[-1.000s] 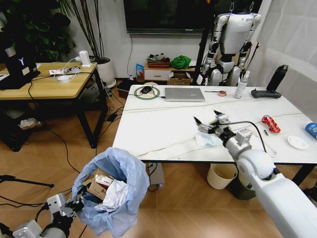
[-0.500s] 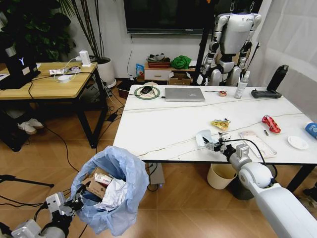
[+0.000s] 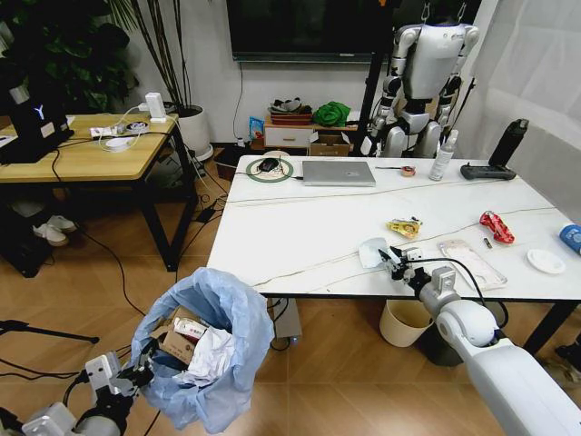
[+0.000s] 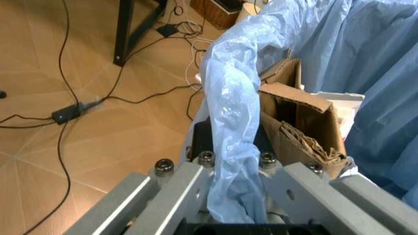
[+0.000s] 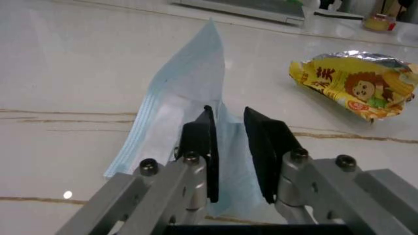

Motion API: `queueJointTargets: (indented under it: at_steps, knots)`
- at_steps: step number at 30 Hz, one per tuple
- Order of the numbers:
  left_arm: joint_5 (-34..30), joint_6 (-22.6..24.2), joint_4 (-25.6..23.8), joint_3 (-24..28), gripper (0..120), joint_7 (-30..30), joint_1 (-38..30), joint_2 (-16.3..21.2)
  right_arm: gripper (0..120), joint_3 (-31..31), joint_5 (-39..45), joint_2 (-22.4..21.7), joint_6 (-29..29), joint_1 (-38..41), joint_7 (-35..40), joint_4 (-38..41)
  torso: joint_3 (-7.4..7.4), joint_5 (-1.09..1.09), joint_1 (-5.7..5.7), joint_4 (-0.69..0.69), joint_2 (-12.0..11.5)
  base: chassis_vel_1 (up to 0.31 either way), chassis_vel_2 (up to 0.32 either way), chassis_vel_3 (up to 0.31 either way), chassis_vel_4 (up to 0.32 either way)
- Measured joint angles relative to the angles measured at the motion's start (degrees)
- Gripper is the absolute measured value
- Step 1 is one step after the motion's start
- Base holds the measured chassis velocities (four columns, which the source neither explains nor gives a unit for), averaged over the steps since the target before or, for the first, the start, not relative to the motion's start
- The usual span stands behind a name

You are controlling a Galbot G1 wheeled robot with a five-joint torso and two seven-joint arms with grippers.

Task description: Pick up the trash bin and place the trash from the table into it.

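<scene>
The right gripper (image 5: 234, 152) is closing on a limp, light-blue face mask (image 5: 183, 105) near the table (image 3: 300, 236) front edge. It looks flimsy, so best taken at a raised fold (the yellow wrapper (image 5: 356, 83) lies at two o'clock). The left gripper (image 4: 235, 196) clamps the trash bin (image 3: 213, 350) liner, held low off the table's near-left corner.

Yellow snack wrapper (image 5: 356, 83): red Chinese characters beside cartoon lion face, too creased to read surely. No other legible text.
</scene>
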Motion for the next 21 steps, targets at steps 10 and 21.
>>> queueJointTargets:
  at_steps: [10,21]
  knots:
    - [0.0,0.0,0.2,0.4,0,0.1,0.0,0.1,0,0.0,0.4,-0.1,1.4,-0.2,-0.4,2.6,0.0,0.0,0.0,-0.02,0.0,0.0,0.0,0.0,0.0]
    - [1.2,0.0,-0.1,1.0,0,0.2,0.3,-1.3,0,-17.7,14.2,-3.4,12.0,6.8,-3.9,19.4,0.0,-0.02,0.0,0.0,0.0,0.0,0.0,0.0,0.0]
